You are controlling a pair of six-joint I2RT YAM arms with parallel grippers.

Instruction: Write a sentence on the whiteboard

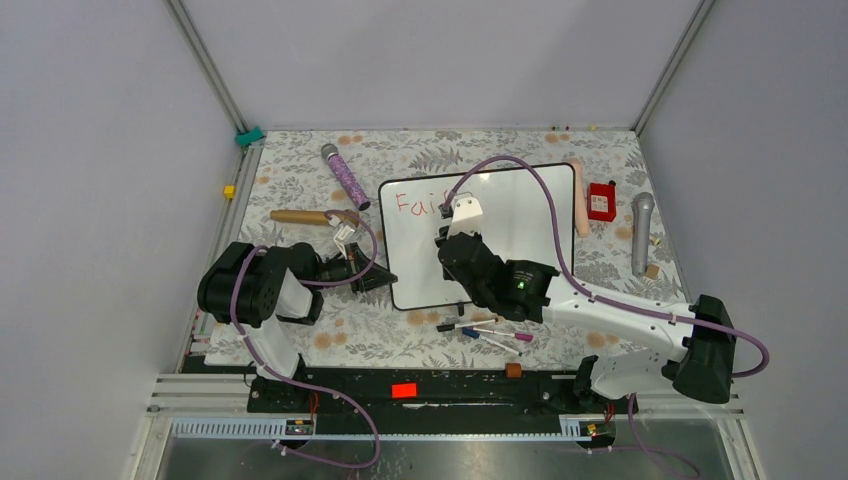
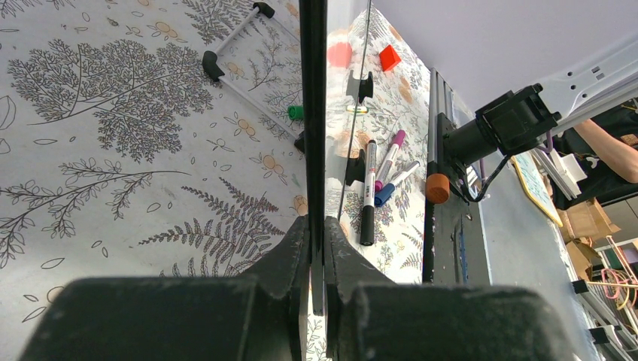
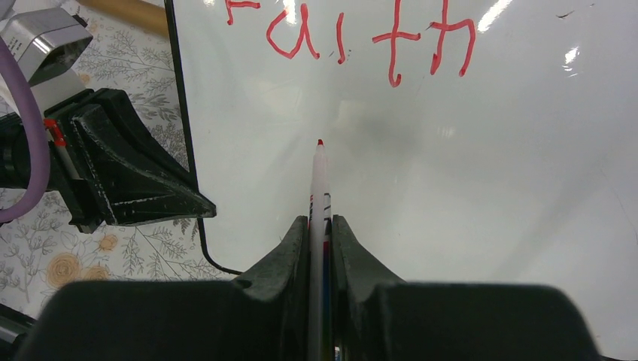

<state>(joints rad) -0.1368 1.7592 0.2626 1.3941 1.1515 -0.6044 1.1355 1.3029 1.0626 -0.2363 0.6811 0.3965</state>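
The whiteboard (image 1: 520, 215) stands tilted up on the floral table cover. On it the sentence's first red word, "Faith" (image 3: 346, 41), runs along the top; in the top view the right arm covers its end. My left gripper (image 1: 385, 280) is shut on the whiteboard's thin black left edge (image 2: 313, 113), which runs straight between its fingers (image 2: 290, 248). Over the board's middle, my right gripper (image 3: 320, 219) is shut on a red marker (image 3: 319, 180). The marker's tip (image 3: 320, 142) points at bare board just below "Faith". I cannot tell whether the tip touches.
Several loose markers (image 1: 485, 332) lie by the board's near edge, next to a small wooden cylinder (image 1: 513, 370). A purple microphone (image 1: 345, 177) and a wooden handle (image 1: 300, 216) are at the left. A pink tube (image 1: 580, 195), red box (image 1: 601, 201) and grey microphone (image 1: 641, 232) are at the right.
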